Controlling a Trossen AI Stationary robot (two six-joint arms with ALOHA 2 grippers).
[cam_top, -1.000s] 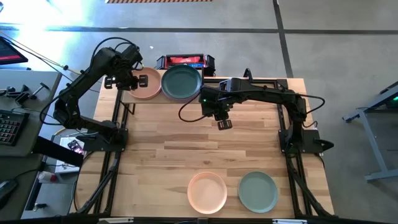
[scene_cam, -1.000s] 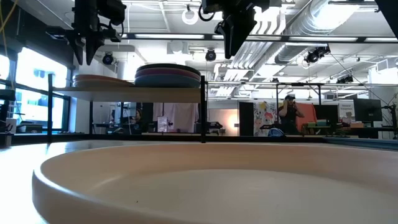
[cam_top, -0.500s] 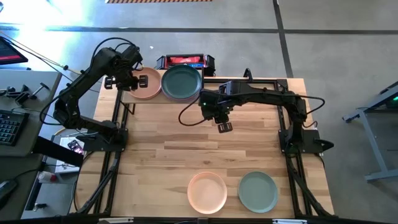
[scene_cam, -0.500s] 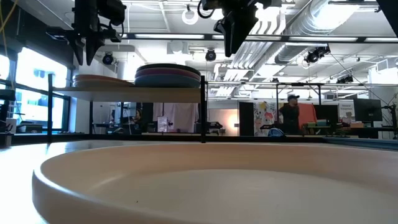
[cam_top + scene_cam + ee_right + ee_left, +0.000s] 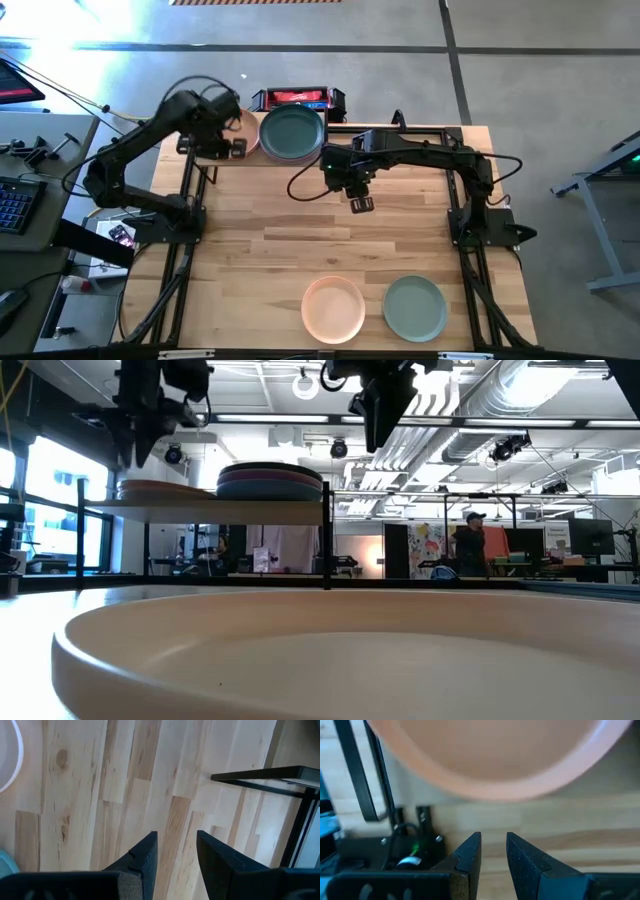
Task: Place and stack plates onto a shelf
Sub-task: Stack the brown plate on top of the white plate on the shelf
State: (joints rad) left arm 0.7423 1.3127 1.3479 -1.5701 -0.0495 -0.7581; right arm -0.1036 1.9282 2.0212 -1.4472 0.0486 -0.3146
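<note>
Left gripper [image 5: 493,851] narrowly parted, empty, above peach plate [image 5: 495,757] on shelf [image 5: 215,152]; right gripper [image 5: 175,851] open, empty.

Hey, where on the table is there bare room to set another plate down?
The wide bare stretch of slatted wooden tabletop between the light-wood shelf and the peach round plate beside the sage green round plate is free. The shelf is crowded: two plate stacks fill it, left end effector over one.

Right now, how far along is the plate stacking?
Done: two stacks on the shelf, peach and dark teal. In hand: nothing; left gripper by the peach stack, right gripper over the table. Left: peach plate and sage plate.
</note>
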